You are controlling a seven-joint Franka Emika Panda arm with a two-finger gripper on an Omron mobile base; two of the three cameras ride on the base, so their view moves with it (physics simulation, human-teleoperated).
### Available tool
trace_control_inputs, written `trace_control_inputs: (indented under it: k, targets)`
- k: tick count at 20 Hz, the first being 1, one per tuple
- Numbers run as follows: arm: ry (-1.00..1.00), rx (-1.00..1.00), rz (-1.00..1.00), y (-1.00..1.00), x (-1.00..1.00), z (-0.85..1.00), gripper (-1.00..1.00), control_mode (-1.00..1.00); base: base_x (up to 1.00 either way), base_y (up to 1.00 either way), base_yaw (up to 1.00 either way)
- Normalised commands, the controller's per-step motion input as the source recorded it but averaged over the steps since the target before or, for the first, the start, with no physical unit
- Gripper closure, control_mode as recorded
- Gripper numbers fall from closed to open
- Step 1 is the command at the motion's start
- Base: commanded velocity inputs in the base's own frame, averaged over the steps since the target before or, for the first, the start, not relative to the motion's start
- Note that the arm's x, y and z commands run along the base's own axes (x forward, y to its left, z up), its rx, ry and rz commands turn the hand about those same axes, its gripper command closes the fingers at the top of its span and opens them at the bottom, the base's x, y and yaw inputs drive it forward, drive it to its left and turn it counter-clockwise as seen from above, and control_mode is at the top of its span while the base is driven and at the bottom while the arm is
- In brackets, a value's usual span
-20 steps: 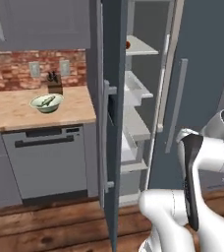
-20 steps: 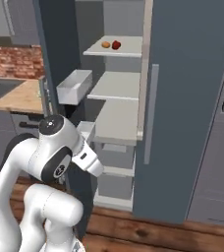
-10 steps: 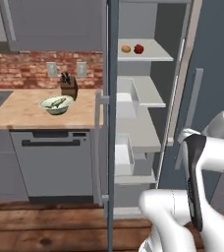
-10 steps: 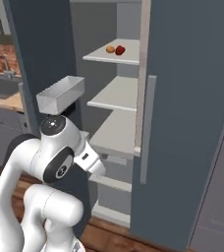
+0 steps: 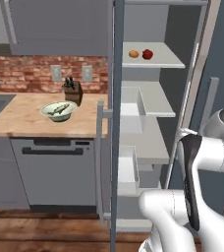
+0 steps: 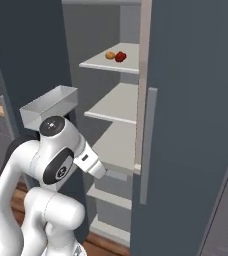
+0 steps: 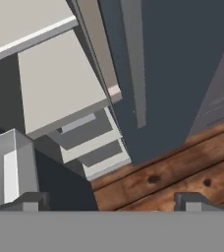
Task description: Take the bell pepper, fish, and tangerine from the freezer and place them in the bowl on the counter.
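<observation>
On the upper shelf of the freezer (image 5: 155, 54), the tangerine (image 5: 133, 53) and the bell pepper (image 5: 147, 54) sit side by side, close together but apparently not touching, the tangerine nearer the open door (image 5: 115, 123). From the right base camera the same pair shows on the shelf, tangerine (image 6: 110, 55) to the left of bell pepper (image 6: 120, 57). Both remain to be collected.

The fish (image 5: 60, 109) lies inside the bowl (image 5: 58, 111), which stands on the counter (image 5: 40, 123) just in front of a dark knife block (image 5: 73, 91) against the brick backsplash. On that evidence one of the three items is judged delivered, two outstanding.

The freezer door stands swung wide, its edge facing the left base camera, which leaves the shelves reachable from the front. A pale door bin (image 6: 48, 105) projects on the door's inner side.

The gripper (image 7: 109, 199) has its jaws spread fully apart and carries nothing; its two finger tips sit at opposite sides of the hand view. The hand points downward, toward the lower drawers (image 7: 89, 140) and the wooden floor (image 7: 173, 177), well below the shelf holding the produce. The arm is folded close to the base, a compact posture that suits travel, not reaching.

Assessment: the next step is a reach to the upper shelf. The arm must rise considerably and clear the intermediate shelves. The two fruits being so close, a grasp on one risks nudging the other, and both being round, either may roll.
</observation>
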Motion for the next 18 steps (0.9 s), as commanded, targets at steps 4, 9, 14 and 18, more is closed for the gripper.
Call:
trace_control_inputs:
  k: [4, 9, 14, 18]
  targets:
    - [0.0, 0.0, 0.0, 0.0, 0.0, 0.0, -1.0, 1.0, 0.66, -0.05, 0.03]
    - [0.0, 0.0, 0.0, 0.0, 0.0, 0.0, -1.0, 1.0, 0.53, -0.5, -0.01]
    - [0.0, 0.0, 0.0, 0.0, 0.0, 0.0, -1.0, 1.0, 0.06, -0.69, 0.01]
    - [0.0, 0.0, 0.0, 0.0, 0.0, 0.0, -1.0, 1.0, 0.13, -0.24, 0.07]
